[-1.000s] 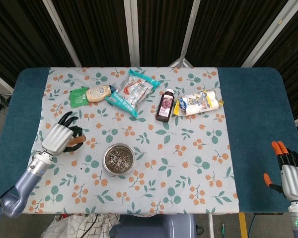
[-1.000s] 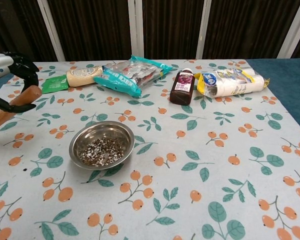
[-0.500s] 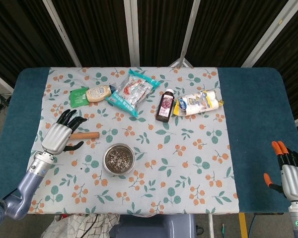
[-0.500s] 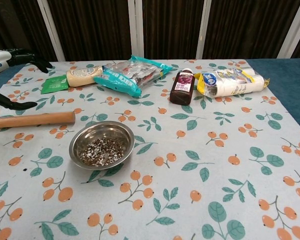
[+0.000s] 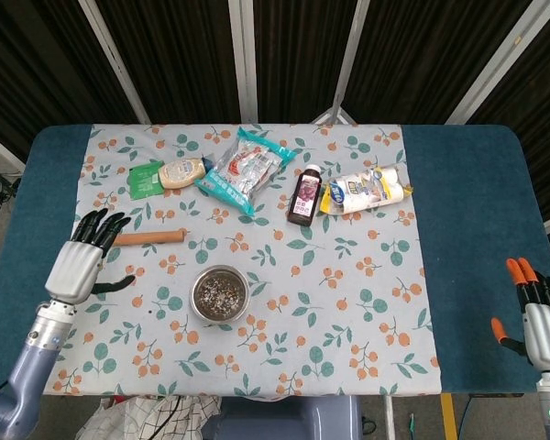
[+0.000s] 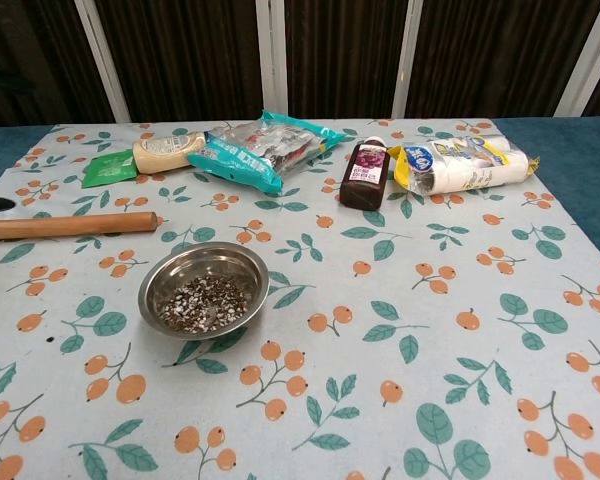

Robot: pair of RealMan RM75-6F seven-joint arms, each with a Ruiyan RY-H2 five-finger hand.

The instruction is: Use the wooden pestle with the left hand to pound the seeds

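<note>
The wooden pestle [image 5: 149, 237] [image 6: 68, 225] lies flat on the floral cloth, left of and slightly beyond the steel bowl [image 5: 220, 293] [image 6: 204, 290], which holds crushed seeds [image 6: 202, 303]. My left hand [image 5: 80, 264] hovers open at the table's left edge, fingers spread, its fingertips just short of the pestle's near end and holding nothing. In the chest view only a dark fingertip shows at the left border. My right hand [image 5: 538, 316] sits open at the bottom right corner of the head view, far from everything.
Along the far side lie a green packet [image 5: 145, 178], a sauce bottle [image 5: 182, 171], a snack bag [image 5: 243, 170], a dark bottle [image 5: 305, 195] and a yellow-and-white wrapped pack [image 5: 364, 191]. Blue table [image 5: 467, 220] flanks the cloth.
The left hand has let go of the pestle, which now lies on the cloth. The hand has risen a little, fingers opened. The right hand barely moved.
</note>
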